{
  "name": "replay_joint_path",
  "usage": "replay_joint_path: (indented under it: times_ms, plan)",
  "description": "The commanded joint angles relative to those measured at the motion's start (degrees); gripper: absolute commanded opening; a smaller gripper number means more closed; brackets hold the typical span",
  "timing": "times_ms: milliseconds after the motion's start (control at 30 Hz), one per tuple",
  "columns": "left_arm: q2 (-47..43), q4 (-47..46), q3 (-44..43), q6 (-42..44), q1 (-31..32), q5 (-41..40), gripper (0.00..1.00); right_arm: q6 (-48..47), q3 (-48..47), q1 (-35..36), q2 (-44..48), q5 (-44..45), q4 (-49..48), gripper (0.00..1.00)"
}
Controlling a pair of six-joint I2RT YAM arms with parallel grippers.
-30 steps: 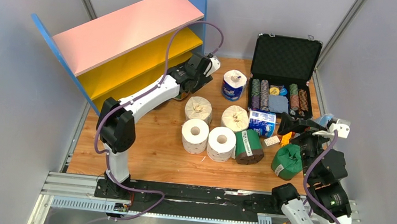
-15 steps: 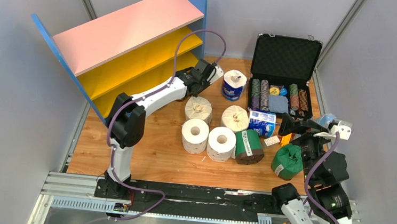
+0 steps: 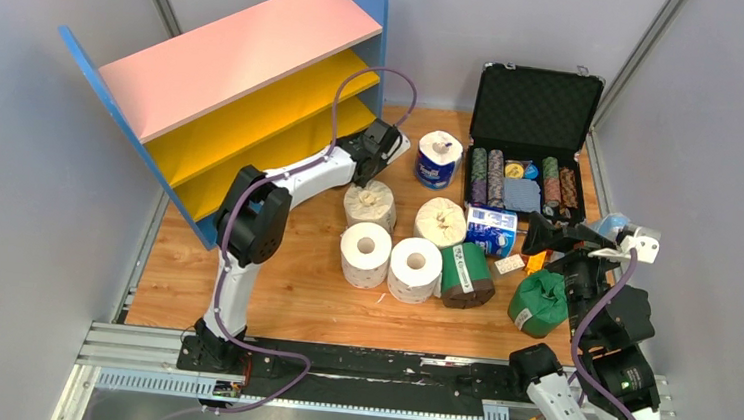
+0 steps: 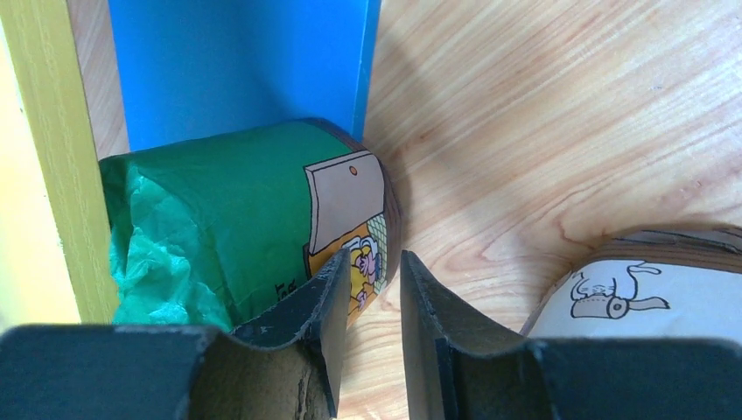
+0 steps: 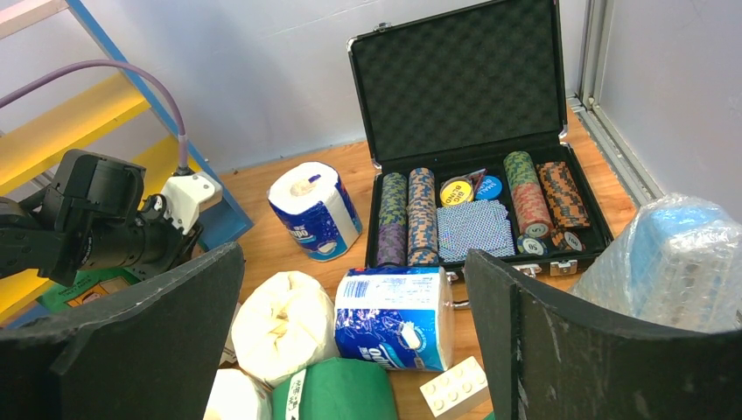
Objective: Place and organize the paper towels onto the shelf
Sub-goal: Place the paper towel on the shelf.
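shelf: three tiers, pink top board, yellow inner boards, blue side panels; stands at the counter's far left.

green roll: crinkled green wrap, pictured label on its end; lies on the counter against the shelf's blue side panel, beside a yellow board edge.

left gripper: just in front of that roll, fingers drawn almost together with only a narrow gap, nothing between them.

other paper towels, right of the shelf: two cream-wrapped, two bare white with hollow cores, two green-wrapped, two blue-white printed.

right gripper: spread wide, empty, far from the shelf.

black case: open, right of the shelf.
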State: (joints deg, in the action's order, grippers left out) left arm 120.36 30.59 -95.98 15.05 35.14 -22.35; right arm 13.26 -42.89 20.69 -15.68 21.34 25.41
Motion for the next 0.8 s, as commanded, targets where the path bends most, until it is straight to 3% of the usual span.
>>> replay_joint_path:
  times_ms: [0, 333, 767]
  plan:
    - [2.6, 0.0, -0.3, -1.7, -1.4, -4.9, 0.37, 0.5, 0.3, -0.2, 0.3, -0.4, -2.1, 1.00]
    - [4.0, -0.2, -1.3, -1.4, -2.4, -7.3, 0.42, 0.5, 0.3, -0.2, 0.0, -0.6, -2.2, 1.00]
    - [5.7, -1.1, -0.6, -3.7, -4.6, -3.8, 0.43, 0.7, 0.3, -0.1, -0.1, -0.8, -2.1, 1.00]
